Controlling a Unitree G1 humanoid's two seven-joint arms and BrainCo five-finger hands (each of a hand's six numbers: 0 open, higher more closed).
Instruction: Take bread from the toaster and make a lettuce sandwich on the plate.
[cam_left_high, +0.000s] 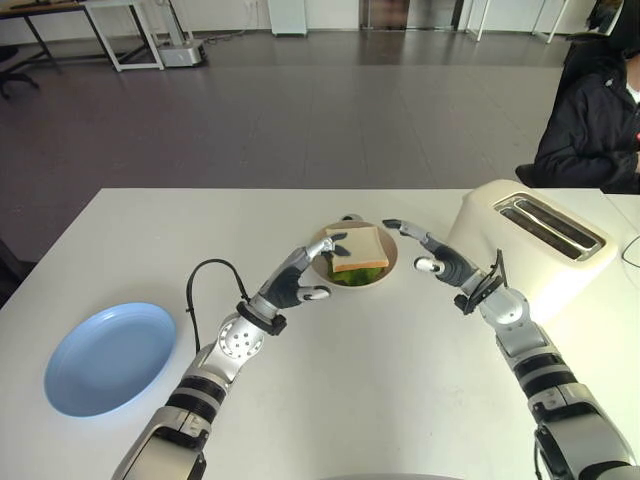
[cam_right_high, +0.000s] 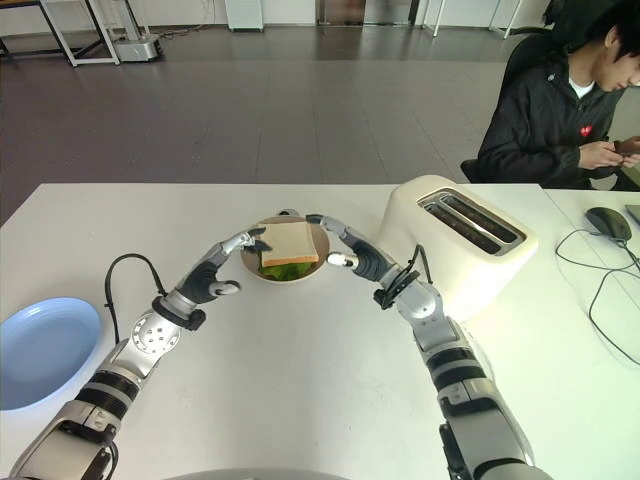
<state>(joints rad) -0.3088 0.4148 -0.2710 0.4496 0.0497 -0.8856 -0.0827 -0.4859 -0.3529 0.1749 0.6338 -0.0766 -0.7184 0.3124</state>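
Nearest, the robot's left hand (cam_left_high: 298, 285) is hovering with fingers apart and empty, fingertips at the left corner of the square pale bread slice (cam_left_high: 357, 247). It is lying on green lettuce (cam_left_high: 350, 276) on the round tan plate (cam_left_high: 391, 262). Right hand (cam_left_high: 440, 263), likewise splayed and empty, is hanging just right of it, about equally near.

A dull grey-brown tiled floor (cam_left_high: 300, 110) takes the upper half of the frame, with a faint sheen of light toward the top. In the upper left stands a metal-framed table (cam_left_high: 120, 35), and just beside it a low white unit (cam_left_high: 183, 52). At top centre a white cabinet (cam_left_high: 288, 15) stands by the far wall, with a dark doorway (cam_left_high: 400, 12) to its right. A broad white table (cam_left_high: 400, 400) spans the lower half
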